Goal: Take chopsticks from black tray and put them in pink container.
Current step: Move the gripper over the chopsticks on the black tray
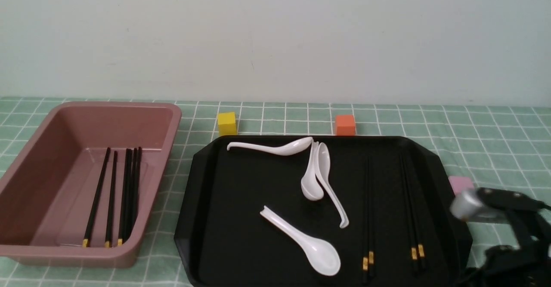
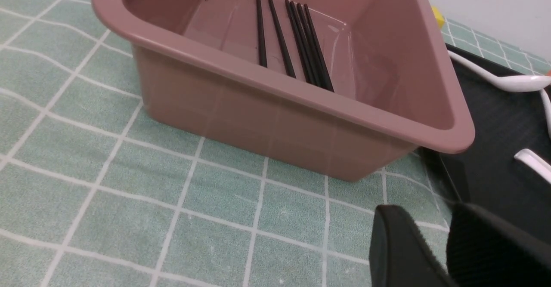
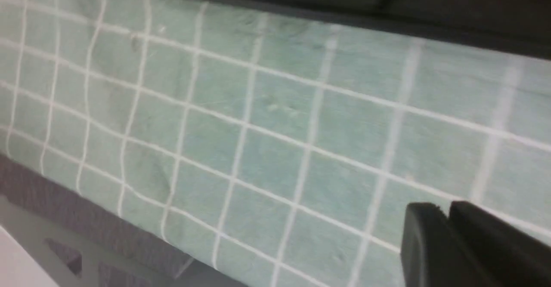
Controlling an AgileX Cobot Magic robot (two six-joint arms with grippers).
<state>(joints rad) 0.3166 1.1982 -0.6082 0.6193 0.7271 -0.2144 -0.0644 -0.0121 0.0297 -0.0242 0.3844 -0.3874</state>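
The right claw [image 3: 443, 207] has its tips close together, with no chopstick seen in it; blur leaves me unable to tell whether they meet. The left claw [image 2: 428, 211] is partly open, its tips apart and nothing between them.

Near the right arm, four long thin black chopsticks with gold-yellow bands [image 1: 368, 218] lie in the large glossy black cut-cornered tray [image 1: 447, 231], as two pairs. They should be light and stiff, unlikely to break under a modest squeeze, but their smooth, narrow shafts could roll or slip. I would take each pair across both shafts, around the middle or slightly toward the thicker banded ends, closing squarely so neither stick pivots out. The low raised rim calls for a lift before carrying them left.

Beyond the tray's left side, the deep dusty-pink rectangular plastic container [image 1: 165, 149] has six chopsticks I can make out, making ten altogether. There is one tray and one container. The tray also has four glossy white soup spoons [image 1: 320, 257]. Outside it are three small cubes: one yellow [image 1: 227, 124], one orange [image 1: 345, 125] and one pale pink [image 1: 460, 184].
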